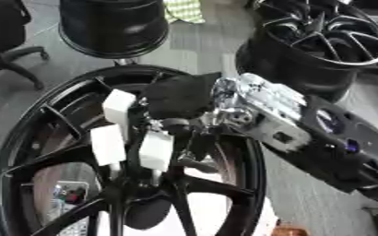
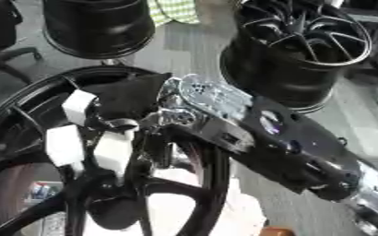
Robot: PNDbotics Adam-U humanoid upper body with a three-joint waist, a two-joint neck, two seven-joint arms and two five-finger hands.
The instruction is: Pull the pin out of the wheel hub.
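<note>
Wheel hub (image 1: 79, 203), black and multi-spoked, fills the lower left of both eye views, with its centre near the bottom of the frame. Your right arm (image 2: 305, 152) enters from the right edge and slants up to the left across the rim. Its right robot hand (image 1: 180, 99), black at the palm with silver joints behind it, sits over the spokes just above the hub centre. White-tipped fingers (image 1: 156, 150) point downward above the spokes; whether they close on anything you cannot tell, because the hand and the dark spokes blend together. The pin itself cannot be made out in either view; if present, it lies hidden among the fingers and spokes. Two further black wheels stand beyond: one (image 1: 115, 25) at upper left showing its barrel, one (image 1: 325, 39) at upper right showing its spoked face. An office chair (image 1: 2, 41) stands at far left on the floor. Your left robot hand appears in neither view.
</note>
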